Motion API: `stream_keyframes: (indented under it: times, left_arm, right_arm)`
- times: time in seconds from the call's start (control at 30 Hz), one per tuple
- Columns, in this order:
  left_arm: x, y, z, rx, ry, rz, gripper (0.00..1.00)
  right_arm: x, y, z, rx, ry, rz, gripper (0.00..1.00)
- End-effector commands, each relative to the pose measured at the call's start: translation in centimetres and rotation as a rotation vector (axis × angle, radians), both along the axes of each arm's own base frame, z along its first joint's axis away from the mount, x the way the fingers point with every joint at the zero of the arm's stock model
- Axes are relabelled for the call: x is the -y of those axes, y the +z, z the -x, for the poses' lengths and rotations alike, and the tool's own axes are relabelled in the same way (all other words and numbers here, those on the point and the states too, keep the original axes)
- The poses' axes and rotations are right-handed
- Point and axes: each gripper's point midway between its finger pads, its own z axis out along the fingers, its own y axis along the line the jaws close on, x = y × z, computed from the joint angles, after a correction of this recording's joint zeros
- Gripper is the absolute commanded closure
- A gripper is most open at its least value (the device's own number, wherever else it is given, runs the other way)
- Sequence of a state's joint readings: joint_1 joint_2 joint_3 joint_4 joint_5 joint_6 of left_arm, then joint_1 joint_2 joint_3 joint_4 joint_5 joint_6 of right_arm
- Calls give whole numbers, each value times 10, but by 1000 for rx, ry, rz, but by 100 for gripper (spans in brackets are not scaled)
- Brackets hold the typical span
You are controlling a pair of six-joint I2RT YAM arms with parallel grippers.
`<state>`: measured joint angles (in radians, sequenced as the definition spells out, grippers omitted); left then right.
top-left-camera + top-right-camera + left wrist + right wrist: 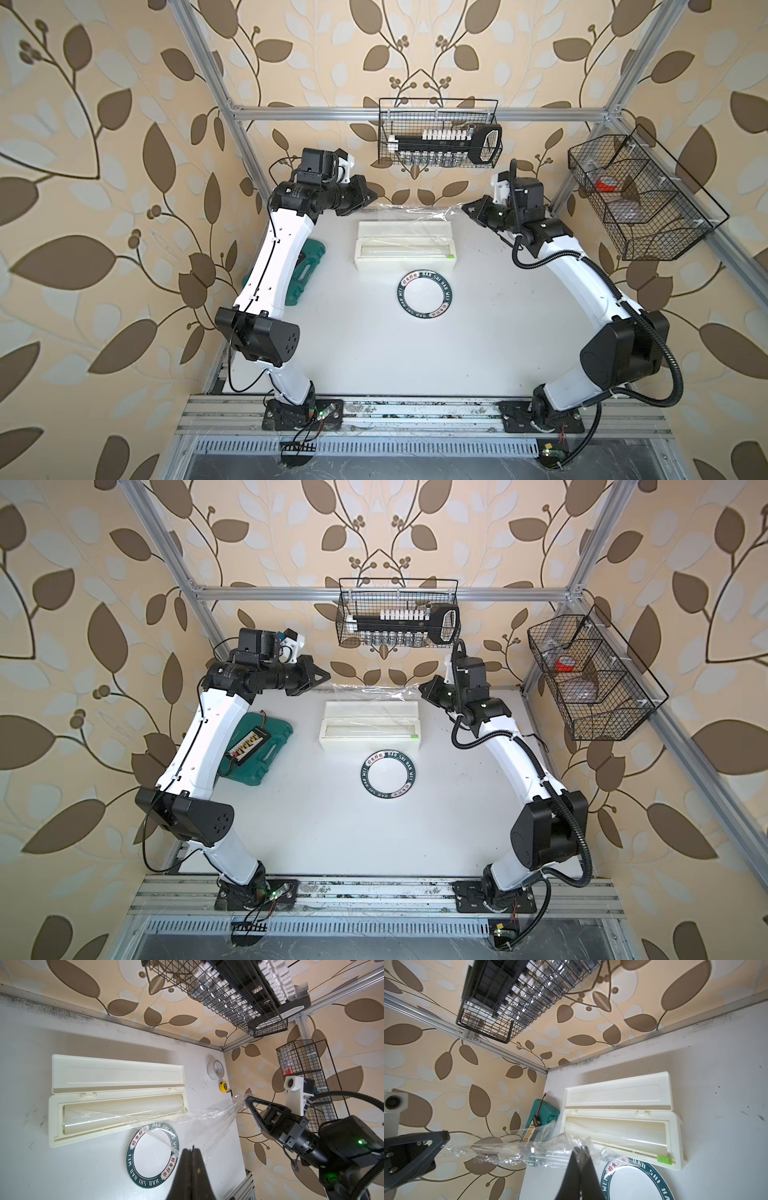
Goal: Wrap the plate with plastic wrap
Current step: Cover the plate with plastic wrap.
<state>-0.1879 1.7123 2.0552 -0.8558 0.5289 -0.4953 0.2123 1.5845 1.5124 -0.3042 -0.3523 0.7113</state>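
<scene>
The plate (424, 298) (388, 776), white with a dark lettered rim, lies flat mid-table just in front of the open white dispenser box (405, 245) (370, 725). Plastic wrap (419, 212) (370, 690) runs from the roll up into a crinkled strip stretched above the box's far side. My left gripper (376, 199) (192, 1148) is shut on its left end. My right gripper (464, 204) (580, 1148) is shut on its right end. In the left wrist view the film (207, 1118) fans from the box over part of the plate (152, 1155).
A green tool case (257, 750) lies at the table's left under my left arm. A grey tape roll (216, 1067) and a yellow tape measure (224, 1086) sit near the back right corner. Wire baskets hang on the back rail (440, 133) and the right frame (640, 195).
</scene>
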Motion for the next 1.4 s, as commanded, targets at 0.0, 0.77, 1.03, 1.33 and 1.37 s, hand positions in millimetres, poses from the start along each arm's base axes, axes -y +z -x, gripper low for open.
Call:
stream_keyframes:
  times: [0.0,0.77,1.03,1.33,1.37]
  left_arm:
    - [2,17,16,62,-52,46,100]
    - [16,-261,232,-437,-122,-57,100]
    - [27,-327,234,-522,-129,-186,100]
    - [28,-373,218,-551,-77,-291,100]
    - [28,-377,217,-555,-73,-299,100]
  right_arm:
    - [-5,14,14,28,38,12,100]
    - [5,-258,223,-535,105,330,100]
    - [21,-298,223,-634,-18,419,100]
    - [23,-314,204,-624,-69,461,100]
    - [21,-314,202,-620,-68,455,100]
